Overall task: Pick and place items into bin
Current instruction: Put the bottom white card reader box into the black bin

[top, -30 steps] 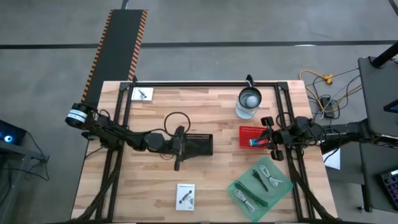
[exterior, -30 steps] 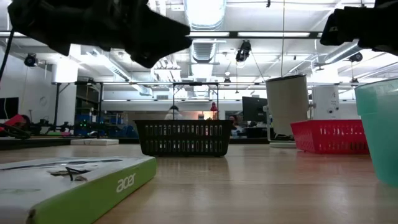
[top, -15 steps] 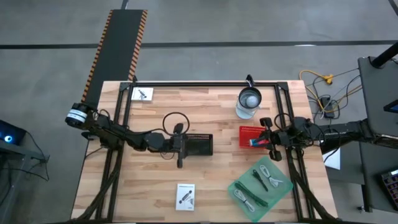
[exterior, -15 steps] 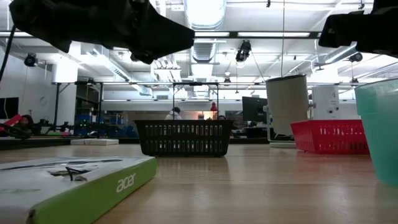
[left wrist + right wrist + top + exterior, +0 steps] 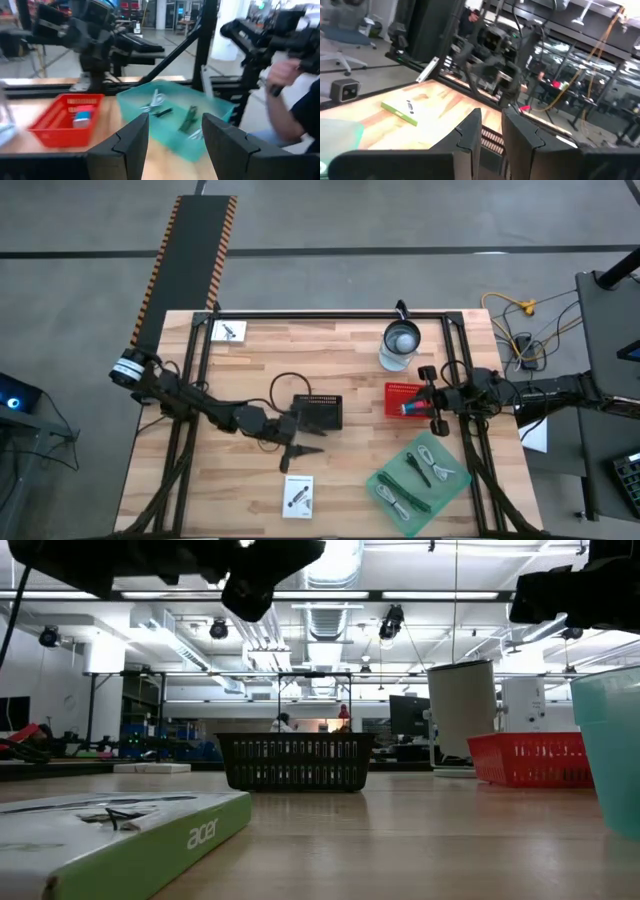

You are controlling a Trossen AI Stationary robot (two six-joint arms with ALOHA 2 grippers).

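Left gripper [image 5: 308,450] open, empty, card [image 5: 298,494] off to one side. I judge card light, flat, slippery: pinch an edge. Right gripper [image 5: 491,131] nearly shut, empty.

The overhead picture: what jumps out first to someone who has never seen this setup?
Probably the red basket at the table's right, with the right claw hovering at its edge. Mid-table sits a black mesh basket, the left claw open just in front of it. A teal tray holding white cables fills the front right corner.
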